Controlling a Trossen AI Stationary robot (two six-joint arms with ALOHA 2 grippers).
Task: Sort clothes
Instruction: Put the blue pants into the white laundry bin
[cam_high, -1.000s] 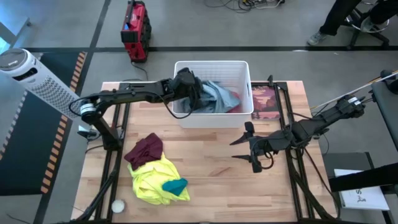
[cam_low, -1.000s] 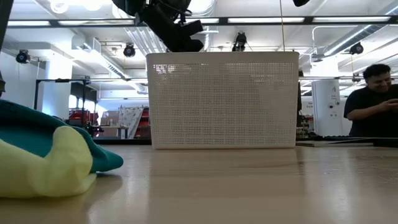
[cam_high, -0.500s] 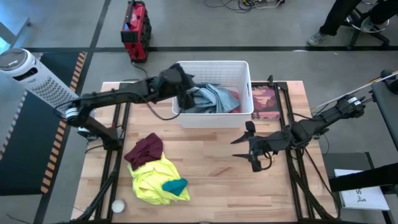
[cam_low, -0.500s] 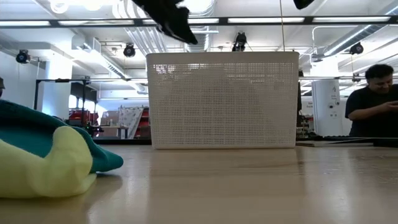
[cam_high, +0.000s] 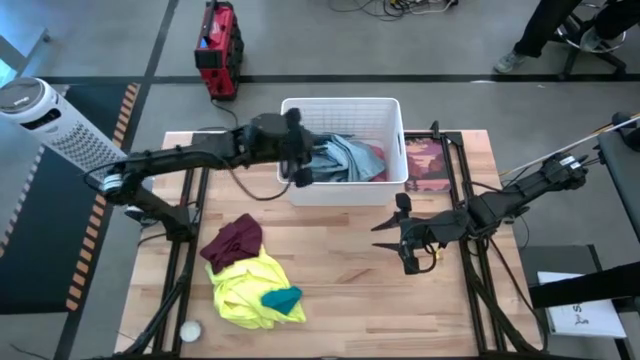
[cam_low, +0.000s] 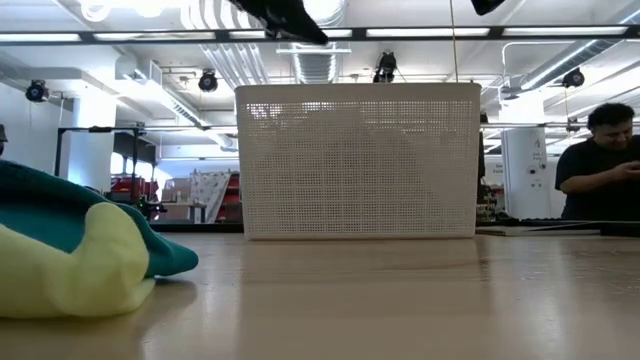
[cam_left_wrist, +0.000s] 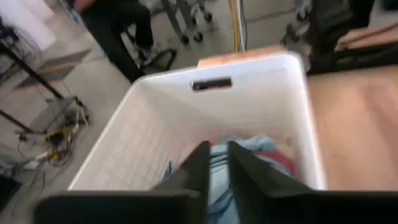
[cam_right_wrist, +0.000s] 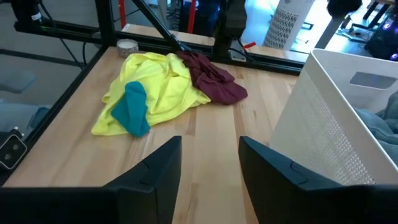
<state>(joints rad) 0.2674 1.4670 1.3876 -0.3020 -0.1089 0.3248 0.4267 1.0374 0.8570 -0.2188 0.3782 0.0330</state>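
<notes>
Wooden table (cam_high: 340, 270) filled the middle of the workshop floor, with a white tower fan (cam_high: 55, 125) off one corner and a red case (cam_high: 217, 45) on the concrete behind it. At a bench in the room beyond, a person (cam_low: 597, 150) in black sat bent forward.

Biggest on the table was the white basket (cam_high: 343, 188) at the far edge, holding a heap of light blue-grey denim (cam_high: 345, 155) with a bit of pink (cam_high: 378, 172) against its right wall. Just beside the basket's right wall lay a flat camouflage piece (cam_high: 426, 165).

Near the front left corner the sorted pile sat well apart from the basket: the yellow garment (cam_high: 245, 290) spread widest, the maroon one (cam_high: 232, 240) bunched against its far side, and the small teal one (cam_high: 281, 298) lying on top of the yellow.

The left gripper (cam_high: 303, 160) hung over the basket's left rim, its fingers (cam_left_wrist: 199, 165) pressed nearly together and holding nothing, the denim below them. The right gripper (cam_high: 404, 237) hovered above bare wood in front of the basket's right end, fingers (cam_right_wrist: 158, 165) spread apart and empty.

A small roll of tape (cam_high: 188, 329) sat at the table's front left corner.
</notes>
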